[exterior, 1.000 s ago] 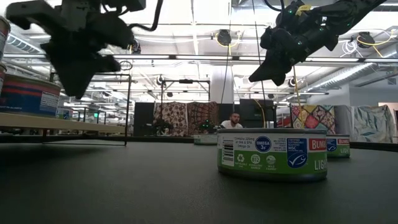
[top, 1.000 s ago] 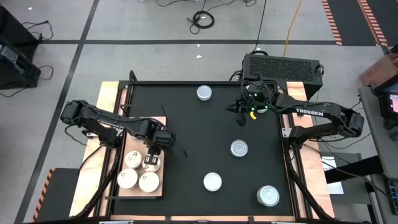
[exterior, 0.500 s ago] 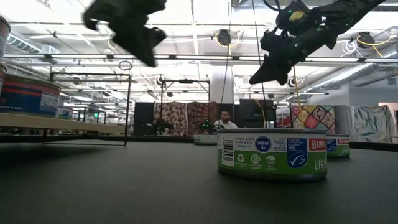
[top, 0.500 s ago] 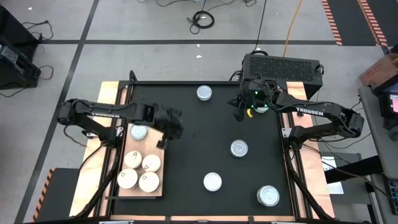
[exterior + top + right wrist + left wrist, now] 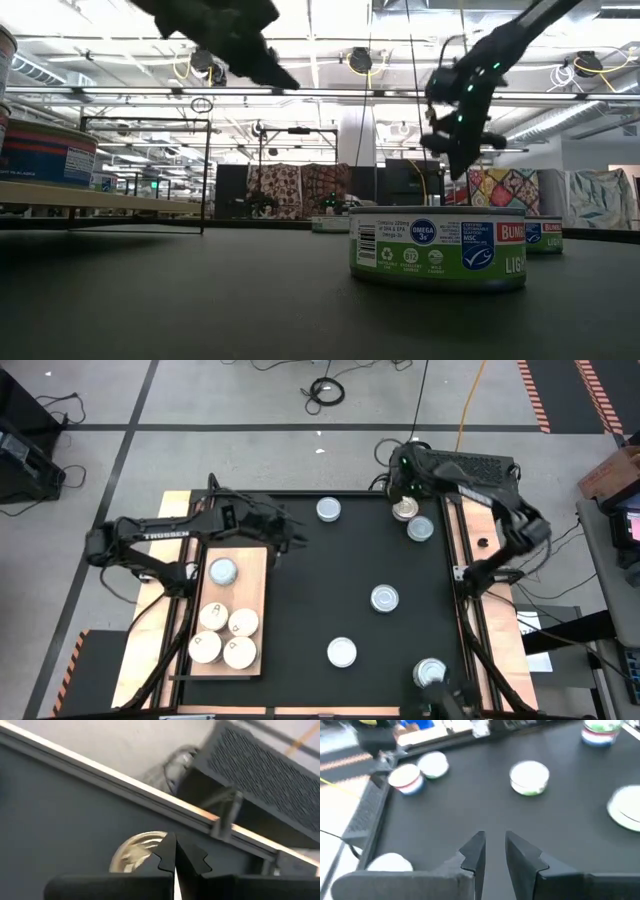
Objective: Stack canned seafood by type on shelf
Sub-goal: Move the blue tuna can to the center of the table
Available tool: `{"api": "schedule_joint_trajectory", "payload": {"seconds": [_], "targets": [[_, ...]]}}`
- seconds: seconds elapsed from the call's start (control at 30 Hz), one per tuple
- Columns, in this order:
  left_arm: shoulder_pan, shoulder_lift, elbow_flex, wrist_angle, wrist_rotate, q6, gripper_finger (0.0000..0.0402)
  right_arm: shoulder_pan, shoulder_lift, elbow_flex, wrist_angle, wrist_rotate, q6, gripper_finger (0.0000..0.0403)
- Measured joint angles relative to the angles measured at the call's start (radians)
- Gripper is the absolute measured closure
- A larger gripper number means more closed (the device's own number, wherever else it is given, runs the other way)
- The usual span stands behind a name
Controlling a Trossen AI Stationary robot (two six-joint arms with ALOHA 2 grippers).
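Note:
The shelf (image 5: pixel 252 565) is a wooden board on the table's left. It bears a silver-topped can (image 5: pixel 222 571) and several cream-topped cans (image 5: pixel 225 635), all resting flat. More cans lie on the black mat (image 5: pixel 330 580): one at the far edge (image 5: pixel 328 510), a gold-topped one (image 5: pixel 404 510) beside another (image 5: pixel 421 528), and others (image 5: pixel 385 598) nearer. My left gripper (image 5: pixel 288 538) (image 5: pixel 492 847) hangs over the mat past the shelf's far right corner, slightly open and empty. My right gripper (image 5: pixel 402 490) (image 5: pixel 175 852) is shut, raised above the gold-topped can (image 5: pixel 135 852).
A black box (image 5: pixel 455 465) stands beyond the table's far right corner. The mat's raised frame (image 5: pixel 300 493) runs along its edges. In the low view a green-labelled can (image 5: pixel 437 248) stands close in front, with both grippers high above the mat.
My left gripper has risen from over the cream-topped cans on the shelf and swung toward the far edge and the right, tipping up from pointing down to a shallow slant. My right gripper has swung toward the far edge, turning, and now points down over the gold-topped can.

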Motion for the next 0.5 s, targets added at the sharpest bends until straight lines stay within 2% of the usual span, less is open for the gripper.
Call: {"api": "schedule_joint_trajectory", "payload": {"seconds": [0.23,0.5], "targets": [[-0.006,-0.151,-0.178,0.209,0.004,-0.033,0.0324,-0.120,0.227,0.201,-0.210,0.024,-0.027,0.0403],[-0.061,-0.193,-0.292,0.321,0.020,-0.017,0.0324,-0.159,0.332,0.226,-0.304,0.018,-0.002,0.0403]]}}
